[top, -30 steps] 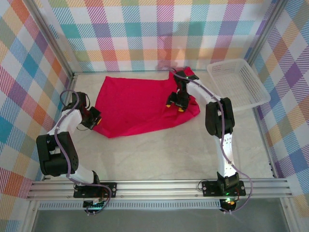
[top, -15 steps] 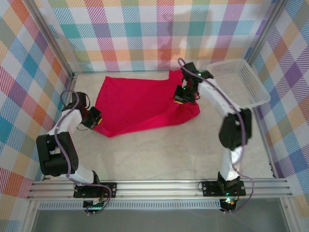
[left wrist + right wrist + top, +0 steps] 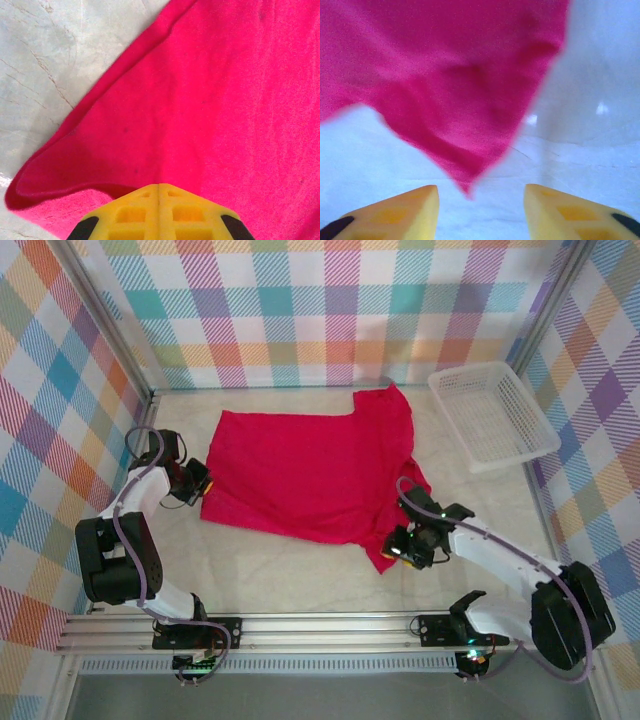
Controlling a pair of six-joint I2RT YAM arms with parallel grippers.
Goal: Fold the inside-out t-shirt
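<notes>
While the left pincer [image 3: 198,480] hovers shut above its left edge, the inside-out t-shirt [image 3: 300,475] lies lengthwise left-to-right, right pincer [image 3: 400,548] agape.

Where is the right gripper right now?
In the top view, the right gripper sits open at the near-right corner of the t-shirt, on the table's near right side, well in front of the white basket.

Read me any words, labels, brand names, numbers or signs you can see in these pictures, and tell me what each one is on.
There is no readable text in these pictures.
The crimson-red cloth t-shirt is plain, with no print or lettering on the fabric in view.
The white mesh plastic basket carries no label.
The plaid walls are coloured checks, with no writing.
</notes>
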